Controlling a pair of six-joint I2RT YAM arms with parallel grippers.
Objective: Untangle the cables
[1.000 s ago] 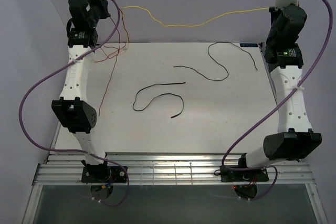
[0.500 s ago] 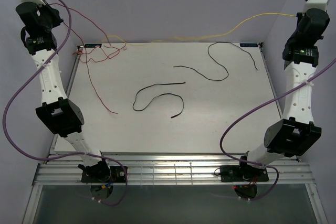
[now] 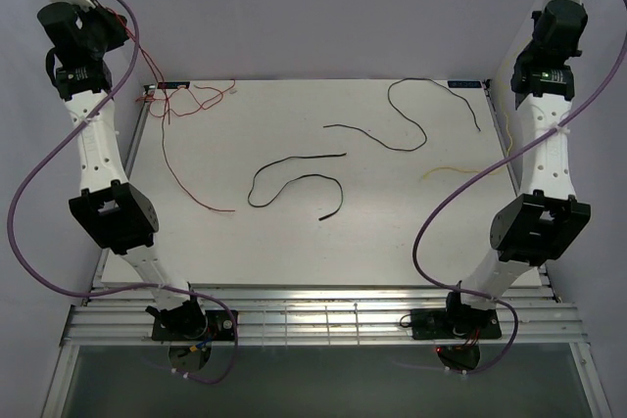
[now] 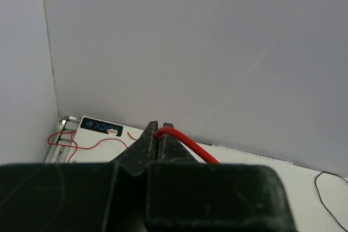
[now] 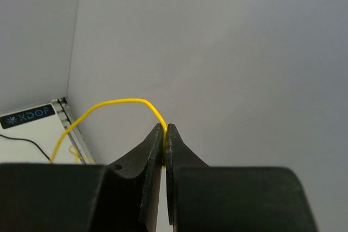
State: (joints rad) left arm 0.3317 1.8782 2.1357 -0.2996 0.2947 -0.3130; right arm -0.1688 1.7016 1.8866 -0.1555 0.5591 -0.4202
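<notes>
My left gripper [image 3: 114, 32] is raised high at the far left corner and is shut on the red cable [image 4: 191, 145]. That cable hangs down to a loose red bundle [image 3: 186, 97] on the table's far left, with a tail running toward the middle left. My right gripper [image 3: 542, 24] is raised high at the far right and is shut on the yellow cable [image 5: 115, 101]. The yellow cable's free end lies on the table's right side [image 3: 446, 171]. In the wrist views, the left gripper [image 4: 159, 130] and the right gripper [image 5: 166, 129] have their jaws pressed together on their cables.
Two black cables lie loose on the white table [image 3: 294, 242]: one curled in the middle [image 3: 294, 179], one looping at the far right [image 3: 411, 116]. Grey walls close in behind and at both sides. Purple hoses hang along both arms.
Both arms have swung outward, away from each other. The yellow cable no longer spans between them; it has come away from the red bundle and dropped to the table's right side.
</notes>
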